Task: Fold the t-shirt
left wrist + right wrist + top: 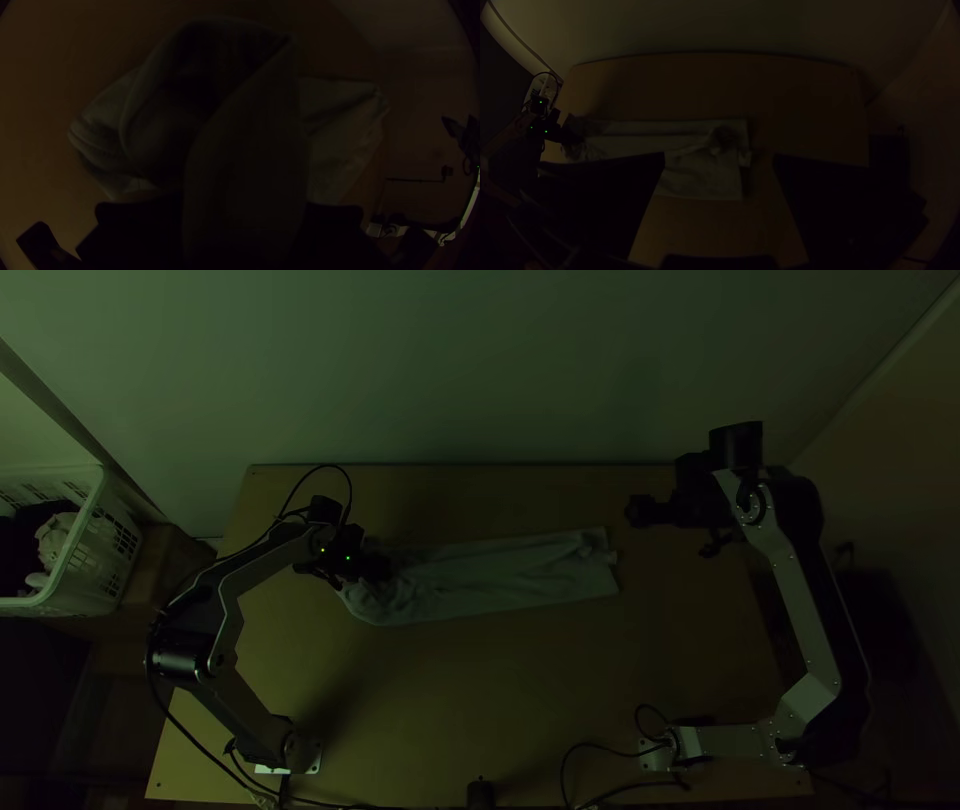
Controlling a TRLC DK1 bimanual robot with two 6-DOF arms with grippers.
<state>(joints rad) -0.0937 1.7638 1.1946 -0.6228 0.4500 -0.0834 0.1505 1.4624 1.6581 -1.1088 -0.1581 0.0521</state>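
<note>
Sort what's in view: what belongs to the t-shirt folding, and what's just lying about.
For the job:
- T-shirt, in a long strip, one end bunched
- Left gripper, shut on that end
- Right gripper, open, holding nothing

Lying about:
- White basket with cloth items inside
- Small dark object at the near edge of the table

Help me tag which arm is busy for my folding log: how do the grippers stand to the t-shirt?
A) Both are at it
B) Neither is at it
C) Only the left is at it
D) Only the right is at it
C: the top view shows the left gripper at the bunched left end of the t-shirt, while the right gripper is off beyond the opposite end.
</note>
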